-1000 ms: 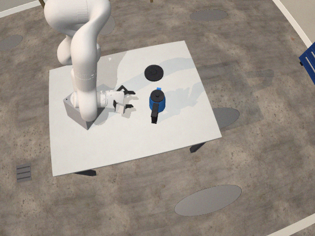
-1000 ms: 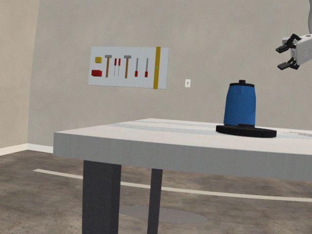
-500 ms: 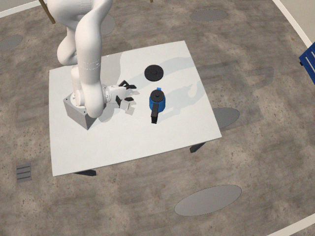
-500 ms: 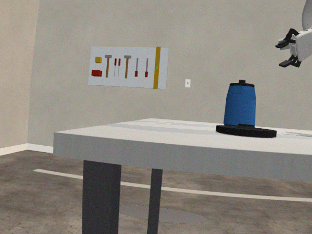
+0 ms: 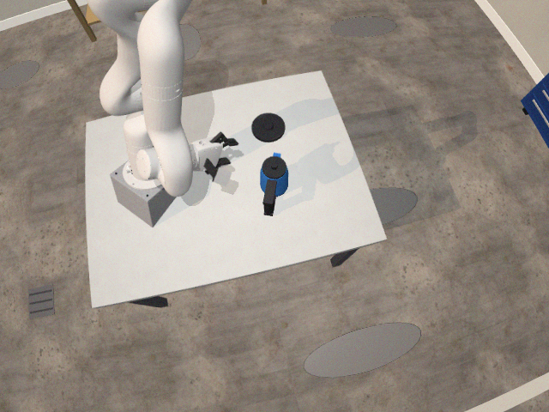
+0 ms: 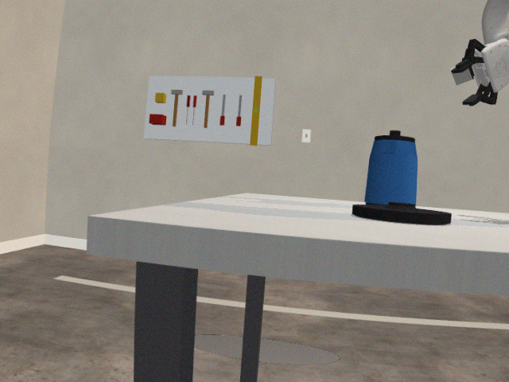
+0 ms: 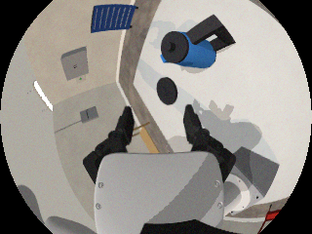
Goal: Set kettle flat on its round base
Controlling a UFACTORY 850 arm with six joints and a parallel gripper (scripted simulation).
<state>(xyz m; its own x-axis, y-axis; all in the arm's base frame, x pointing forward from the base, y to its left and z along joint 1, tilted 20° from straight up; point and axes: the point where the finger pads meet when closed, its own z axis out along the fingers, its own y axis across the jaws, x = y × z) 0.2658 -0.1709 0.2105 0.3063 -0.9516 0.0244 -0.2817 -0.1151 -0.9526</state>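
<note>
The blue kettle point(image 5: 274, 176) with a black lid and black handle point(image 5: 268, 202) stands upright on the white table, handle toward the near edge. The black round base point(image 5: 268, 126) lies flat on the table beyond it, apart from the kettle. In the side view the kettle point(image 6: 391, 170) stands behind the base point(image 6: 401, 213). My gripper point(image 5: 221, 153) is open and empty, held above the table to the left of the kettle, fingers pointing toward it. In the wrist view the kettle point(image 7: 189, 51) and base point(image 7: 167, 92) lie beyond my fingers.
The arm's grey mounting block point(image 5: 139, 192) stands on the table's left part. A blue slatted panel is far right. A tool board point(image 6: 208, 110) hangs on the wall.
</note>
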